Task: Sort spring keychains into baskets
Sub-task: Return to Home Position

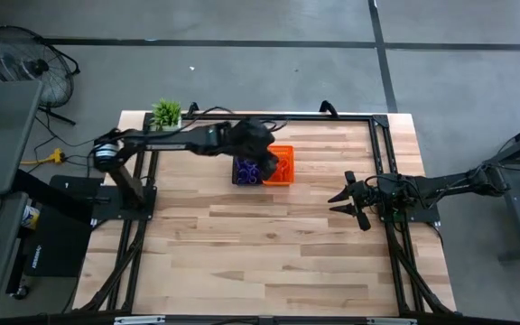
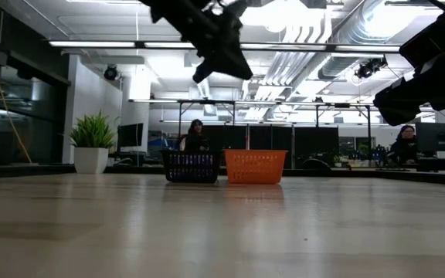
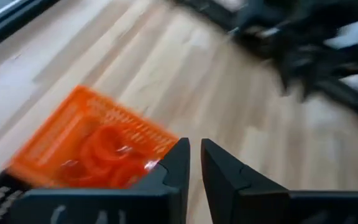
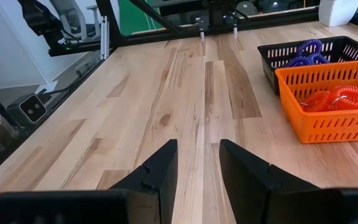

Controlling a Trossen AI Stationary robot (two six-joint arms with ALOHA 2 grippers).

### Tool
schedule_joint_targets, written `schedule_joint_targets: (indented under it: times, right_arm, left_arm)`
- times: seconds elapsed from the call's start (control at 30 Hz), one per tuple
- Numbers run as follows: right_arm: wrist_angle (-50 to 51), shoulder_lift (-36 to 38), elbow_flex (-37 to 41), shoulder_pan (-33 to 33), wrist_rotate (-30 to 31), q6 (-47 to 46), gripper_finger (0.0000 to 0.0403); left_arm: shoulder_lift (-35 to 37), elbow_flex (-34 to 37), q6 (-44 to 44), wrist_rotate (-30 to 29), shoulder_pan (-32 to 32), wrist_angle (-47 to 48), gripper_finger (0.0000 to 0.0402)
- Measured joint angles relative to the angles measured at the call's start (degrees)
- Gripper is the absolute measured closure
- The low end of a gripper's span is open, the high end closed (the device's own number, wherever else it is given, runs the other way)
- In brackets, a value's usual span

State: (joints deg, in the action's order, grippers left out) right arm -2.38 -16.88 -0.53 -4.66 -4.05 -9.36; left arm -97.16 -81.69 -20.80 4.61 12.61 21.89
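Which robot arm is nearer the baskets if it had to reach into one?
Left, I think. The left jaws hang above the black basket and the orange basket. The right jaws sit far off, near the table's right edge.

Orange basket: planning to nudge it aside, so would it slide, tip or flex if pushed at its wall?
Probably slides: the orange basket is low and wide on the smooth wooden table. Its thin mesh wall likely flexes. It seems light, holding only coiled orange keychains.
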Motion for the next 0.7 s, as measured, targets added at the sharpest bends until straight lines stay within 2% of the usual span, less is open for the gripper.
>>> schedule_joint_targets:
  times: [0.13,0.23,0.37,0.53,0.7]
  right_arm:
    - [0.0,0.0,0.0,0.0,0.0,0.0,0.0289]
    - [0.0,0.0,0.0,0.0,0.0,0.0,0.0289]
    - [0.0,0.0,0.0,0.0,0.0,0.0,0.0289]
    - [0.0,0.0,0.0,0.0,0.0,0.0,0.0289]
    - [0.0,0.0,0.0,0.0,0.0,0.0,0.0289]
  left_arm:
    - [6.5,13.8,-2.1,6.1,0.0,-18.6,0.0378]
    - [12.1,25.8,-6.4,7.6,0.1,-32.7,0.0388]
    - [21.4,40.1,-9.8,4.1,0.1,-47.1,0.0400]
    - [33.4,53.7,-12.8,-2.5,0.1,-55.4,0.0400]
    - [45.6,65.0,-15.1,-4.1,0.1,-63.4,0.0400]
